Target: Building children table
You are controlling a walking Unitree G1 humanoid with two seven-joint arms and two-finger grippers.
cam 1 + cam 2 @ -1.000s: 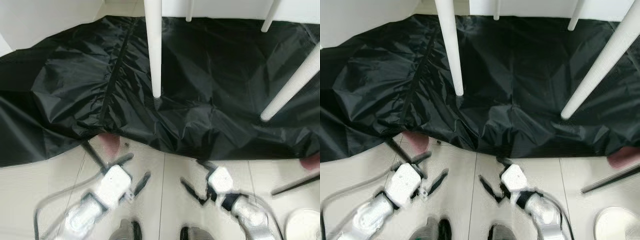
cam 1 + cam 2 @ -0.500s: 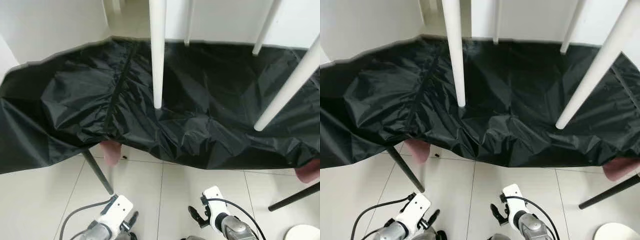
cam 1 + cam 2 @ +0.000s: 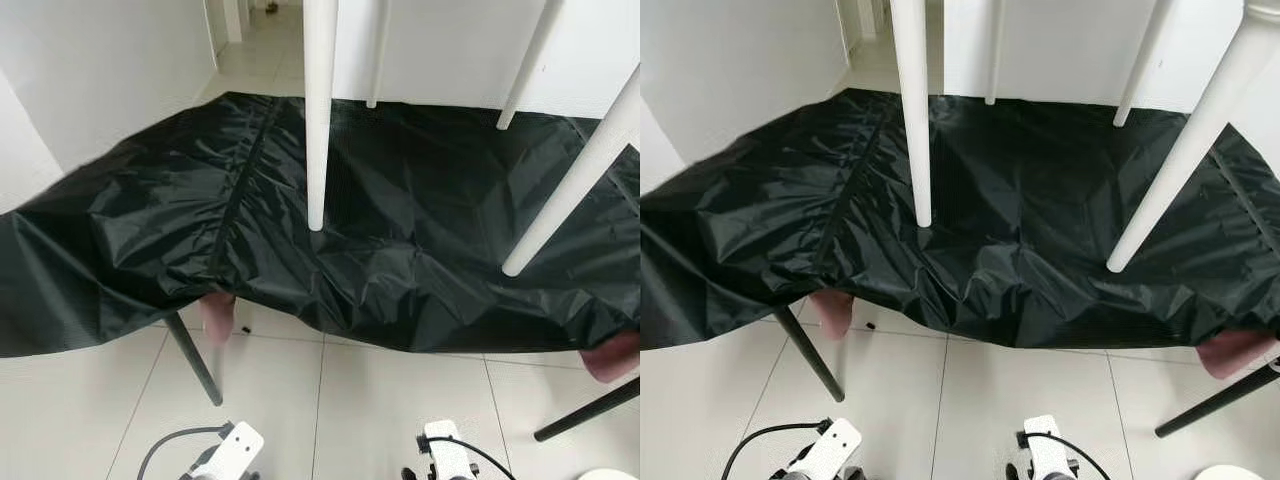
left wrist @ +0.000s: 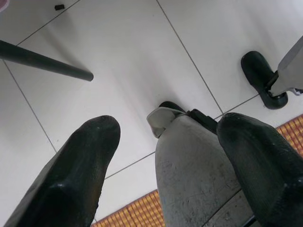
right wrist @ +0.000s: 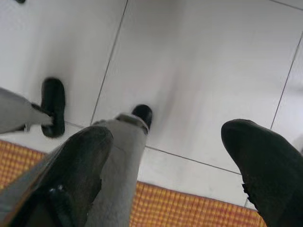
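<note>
**Upright white table on black sheet, both arms hanging low**

White children table is standing upright on its four white legs: near-left leg, near-right leg, far legs and behind. The legs' visible lower ends are meeting a black plastic sheet that is draping over some low support with thin black metal legs; one black leg is slanting down to the tiled floor at left, another at right. Pink rounded parts are peeking from under the sheet edge, one at left, one at right. A small dark speck is lying on the tile beside the left pink part. White wall is standing behind.

Left gripper is hanging low, pointing at the floor, fingers spread apart, holding nothing; between them the robot's grey leg and black foot are showing, plus an orange woven mat and the black metal leg.

Right gripper is also hanging over the tile, fingers spread wide and empty; grey leg and orange mat are showing below it.
</note>
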